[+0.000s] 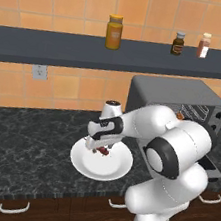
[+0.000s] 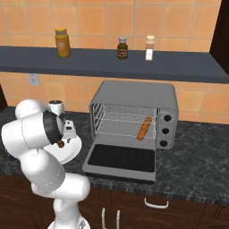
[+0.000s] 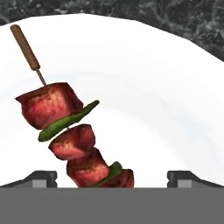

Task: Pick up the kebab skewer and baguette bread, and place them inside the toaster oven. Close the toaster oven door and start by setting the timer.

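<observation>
The kebab skewer [image 3: 72,133], red-brown meat chunks with green slices on a brown-handled stick, lies on a white plate [image 3: 148,87]. My gripper [image 3: 112,178] is open just above it, and the skewer's lower end sits between the two fingertips [image 3: 41,178]. In the left base view the gripper [image 1: 102,149] hangs low over the plate [image 1: 115,170] with the skewer [image 1: 104,152] under it. The baguette bread [image 2: 144,128] lies on the wire rack inside the toaster oven [image 2: 134,96]. The toaster oven door [image 2: 120,159] is folded down flat onto the counter.
A black marble counter [image 1: 21,144] carries the plate and the oven. A dark shelf [image 2: 112,65] above holds an orange jar [image 2: 62,43] and two small bottles [image 2: 122,48]. Control knobs [image 2: 167,131] run down the oven's right side. A wall outlet [image 1: 39,72] sits at the left.
</observation>
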Robot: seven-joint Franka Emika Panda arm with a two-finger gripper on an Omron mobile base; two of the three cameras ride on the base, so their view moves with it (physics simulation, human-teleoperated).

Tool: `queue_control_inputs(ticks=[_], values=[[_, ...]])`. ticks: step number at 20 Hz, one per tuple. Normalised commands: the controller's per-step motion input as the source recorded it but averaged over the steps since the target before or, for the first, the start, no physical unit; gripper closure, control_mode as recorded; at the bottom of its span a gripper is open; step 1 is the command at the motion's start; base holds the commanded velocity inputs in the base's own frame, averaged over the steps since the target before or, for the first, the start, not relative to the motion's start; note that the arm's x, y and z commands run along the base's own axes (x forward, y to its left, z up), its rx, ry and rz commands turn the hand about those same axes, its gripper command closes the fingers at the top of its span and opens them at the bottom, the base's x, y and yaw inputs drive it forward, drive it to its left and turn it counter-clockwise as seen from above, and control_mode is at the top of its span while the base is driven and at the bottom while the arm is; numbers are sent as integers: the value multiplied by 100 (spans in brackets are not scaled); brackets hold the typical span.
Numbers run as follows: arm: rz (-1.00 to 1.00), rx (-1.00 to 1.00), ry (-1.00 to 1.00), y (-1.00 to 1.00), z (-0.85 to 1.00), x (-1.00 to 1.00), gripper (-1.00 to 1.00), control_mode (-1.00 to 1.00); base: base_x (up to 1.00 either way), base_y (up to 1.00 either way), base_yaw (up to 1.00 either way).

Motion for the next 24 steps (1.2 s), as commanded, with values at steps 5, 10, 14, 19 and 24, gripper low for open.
queue_control_inputs(ticks=[5, 10, 14, 19, 24], values=[[0, -1, 0, 0, -22, 0, 100, -100, 0, 0, 0], [0, 0, 0, 0, -6, 0, 100, -100, 0, 0, 0], [0, 0, 0, 0, -2, -4, 100, -100, 0, 0, 0], [0, 0, 1, 0, 63, -3, 100, -100, 0, 0, 0], [-5, 0, 0, -3, 77, -14, 100, -100, 0, 0, 0]])
